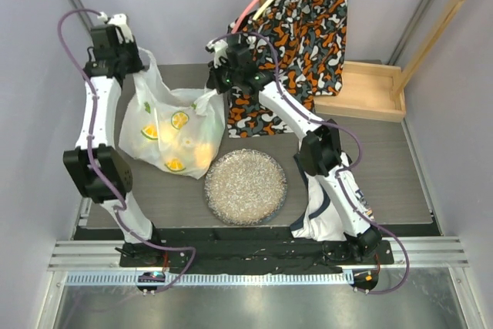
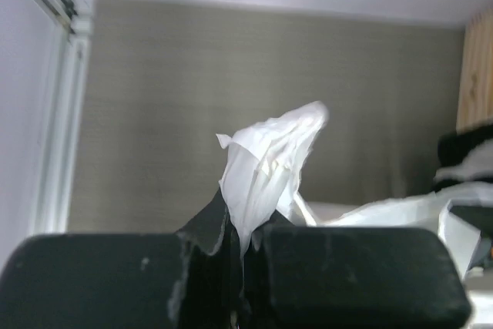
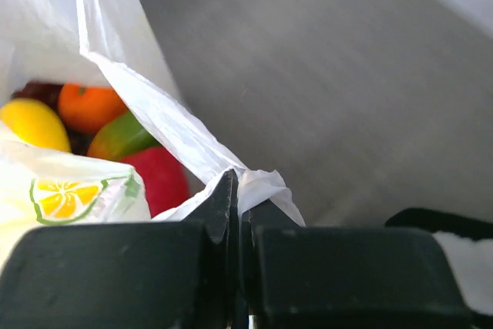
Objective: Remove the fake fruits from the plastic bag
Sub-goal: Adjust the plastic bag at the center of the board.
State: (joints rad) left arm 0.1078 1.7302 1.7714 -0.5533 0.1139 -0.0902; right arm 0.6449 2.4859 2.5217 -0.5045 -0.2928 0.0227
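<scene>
The bag (image 1: 173, 129) sits on the left side of the table (image 1: 377, 167), toward the far edge. It is white with lemon slices on it. Both arms hold it up by the top.

The left gripper (image 2: 245, 244) is closed tight on one handle (image 2: 269, 159). A bunch of thin white plastic sticks up from between its two fingers. The right gripper (image 3: 239, 206) is closed too. It pinches the other handle (image 3: 258, 186), on the right side of the bag. The two grippers are apart, so the mouth of the bag is pulled open between them.

The fruits (image 3: 115, 144) are inside the bag. The right wrist view shows an orange (image 3: 88, 105), a yellow fruit (image 3: 35, 125), a mango (image 3: 123, 135) and a red fruit (image 3: 158, 179). Something dark lies behind them, but I cannot tell what it is. No fruit lies on the table yet.

A round speckled plate (image 1: 245, 186) is just beside the bag, to its right and nearer.

I think this is the opening step: the bag is held open and no fruit is out. Both grippers are busy, so next one must let go and reach in. Or the arms must tip the bag so the fruits roll out. The plastic is thin and could slip. The round fruits may roll away.
</scene>
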